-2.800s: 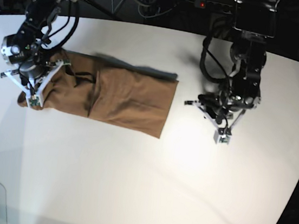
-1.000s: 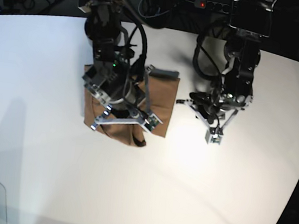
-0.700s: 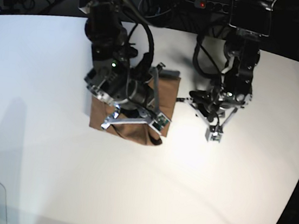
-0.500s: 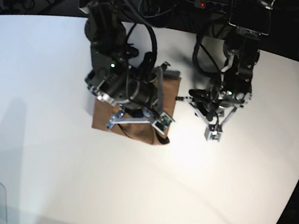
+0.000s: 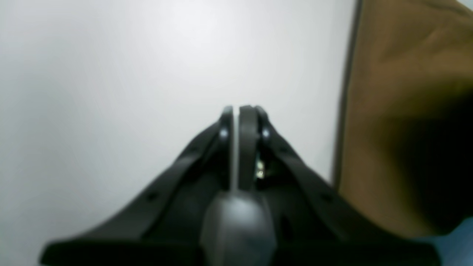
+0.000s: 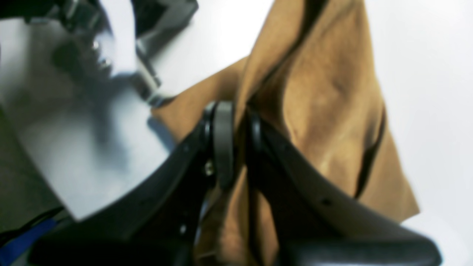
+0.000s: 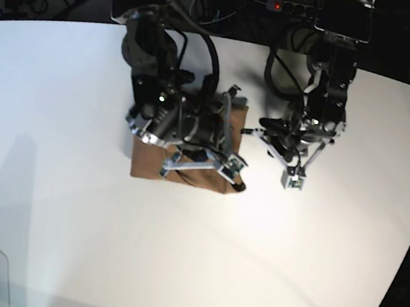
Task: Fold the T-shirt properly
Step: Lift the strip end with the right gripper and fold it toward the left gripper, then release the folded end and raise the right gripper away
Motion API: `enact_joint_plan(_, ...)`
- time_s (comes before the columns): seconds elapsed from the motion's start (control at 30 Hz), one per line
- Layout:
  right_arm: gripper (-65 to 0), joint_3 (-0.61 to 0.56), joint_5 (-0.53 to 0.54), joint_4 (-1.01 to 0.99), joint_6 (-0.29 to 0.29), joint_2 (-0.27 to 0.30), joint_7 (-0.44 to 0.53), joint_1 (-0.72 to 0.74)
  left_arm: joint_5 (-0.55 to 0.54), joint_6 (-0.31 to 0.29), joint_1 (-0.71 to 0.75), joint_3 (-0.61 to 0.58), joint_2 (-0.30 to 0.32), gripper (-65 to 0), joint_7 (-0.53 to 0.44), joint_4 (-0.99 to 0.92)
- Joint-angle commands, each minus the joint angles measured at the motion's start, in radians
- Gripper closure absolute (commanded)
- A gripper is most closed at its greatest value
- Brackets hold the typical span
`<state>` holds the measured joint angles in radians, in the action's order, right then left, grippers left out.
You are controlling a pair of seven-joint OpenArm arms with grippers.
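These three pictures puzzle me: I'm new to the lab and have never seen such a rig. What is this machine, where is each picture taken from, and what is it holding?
It is a robot with two arms, working at a white table. One picture looks down on the whole scene from above. The other two come from small cameras on the wrists, each looking along its own gripper.

On the table lies a brown T-shirt, already folded into a compact bundle.

The right gripper is the one over the shirt in the overhead picture. Its own camera shows brown fabric between its nearly closed fingers, so it is holding a fold of the shirt.

The left gripper is shut on nothing. It waits over bare table, with the shirt's edge off to one side.
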<state>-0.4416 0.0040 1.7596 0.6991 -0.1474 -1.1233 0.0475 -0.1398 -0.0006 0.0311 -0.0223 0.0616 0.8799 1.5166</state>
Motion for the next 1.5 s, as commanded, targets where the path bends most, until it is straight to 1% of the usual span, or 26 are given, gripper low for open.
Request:
enact_joint_plan(0.0, -6.7, -0.004, 0.011, -0.005, -0.001, -0.01, 0.019, 0.025, -0.004, -0.002, 0.007, 0.0, 0.001, -2.0, 0.011, 0.014)
enact_joint_plan(0.07, -6.5, -0.004, 0.011, -0.043, -0.001, -0.01, 0.024, 0.042, -0.004, -0.002, 0.008, 0.0, 0.005, -2.0, 0.011, 0.026)
enact_joint_plan(0.2, -6.7, -0.004, 0.012, -0.086, -0.001, -0.01, 0.087, 0.047, -0.002, -0.002, 0.026, 0.005, 0.008, -2.0, 0.011, 0.054)
enact_joint_plan(0.33, -6.8, -0.004, 0.012, -0.112, -0.001, -0.01, 0.098, 0.047, 0.002, -0.002, 0.028, 0.006, 0.01, -2.0, 0.02, 0.074)
enact_joint_plan(0.4, -8.4, -0.003, 0.012, -0.115, -0.001, -0.01, 0.099, 0.053, 0.004, -0.002, 0.031, 0.006, 0.01, -2.0, 0.02, 0.074)
enact_joint_plan(0.43, -11.2, -0.003, 0.012, -0.115, -0.001, -0.01, 0.096, 0.056, 0.004, -0.002, 0.037, 0.006, 0.01, -2.0, 0.02, 0.074)
enact_joint_plan(0.53, -26.7, -0.004, 0.012, -0.114, -0.001, -0.01, 0.088, 0.061, 0.004, -0.002, 0.042, 0.006, 0.01, -2.0, 0.018, 0.074)
enact_joint_plan(0.57, -30.3, -0.004, 0.011, -0.111, -0.001, -0.01, 0.088, 0.061, 0.004, -0.002, 0.046, 0.006, 0.01, -2.0, 0.018, 0.074)
enact_joint_plan(0.6, -32.2, -0.004, 0.011, -0.105, -0.001, -0.01, 0.087, 0.061, 0.006, -0.002, 0.046, 0.006, 0.01, -2.0, 0.017, 0.074)
enact_joint_plan(0.7, -32.1, -0.006, 0.009, -0.092, -0.001, -0.01, 0.087, 0.058, 0.006, -0.002, 0.048, 0.006, 0.013, -2.0, 0.02, 0.074)
enact_joint_plan(0.8, -31.5, -0.007, 0.006, -0.06, -0.001, -0.004, 0.087, 0.05, -0.004, -0.002, 0.065, 0.008, 0.036, -2.0, 0.017, 0.075)
enact_joint_plan(0.83, -29.7, -0.01, 0.006, -0.039, -0.001, 0.012, 0.084, 0.05, -0.002, -0.002, 0.072, 0.008, 0.037, -2.0, 0.012, 0.077)
enact_joint_plan(0.93, -21.5, -0.044, 0.006, 0.033, -0.001, 0.064, 0.052, 0.038, 0.002, -0.003, 0.092, 0.008, 0.04, -2.0, 0.011, 0.101)
enact_joint_plan(1.0, -16.2, -0.055, 0.006, 0.093, -0.001, 0.088, 0.039, 0.025, -0.005, -0.003, 0.111, 0.008, 0.067, -2.0, 0.011, 0.124)
enact_joint_plan(1.07, -12.8, -0.053, 0.006, 0.136, -0.001, 0.118, 0.027, 0.01, -0.005, -0.003, 0.135, 0.008, 0.074, -2.0, 0.014, 0.154)
enact_joint_plan(1.2, -10.4, -0.049, 0.008, 0.158, -0.001, 0.191, 0.021, 0.001, -0.004, -0.003, 0.178, 0.008, 0.079, -2.0, 0.011, 0.183)
enact_joint_plan(1.3, -9.9, -0.049, 0.006, 0.158, -0.001, 0.219, 0.027, -0.016, -0.004, -0.003, 0.192, 0.0, 0.079, -2.0, 0.011, 0.183)
enact_joint_plan(1.4, -7.5, -0.047, 0.006, 0.153, -0.001, 0.251, 0.039, -0.016, -0.004, -0.003, 0.195, 0.0, 0.077, -2.0, 0.011, 0.183)
enact_joint_plan(1.47, -7.4, -0.047, 0.006, 0.156, -0.001, 0.279, 0.048, -0.015, -0.004, -0.003, 0.195, 0.0, 0.077, -2.0, 0.011, 0.183)
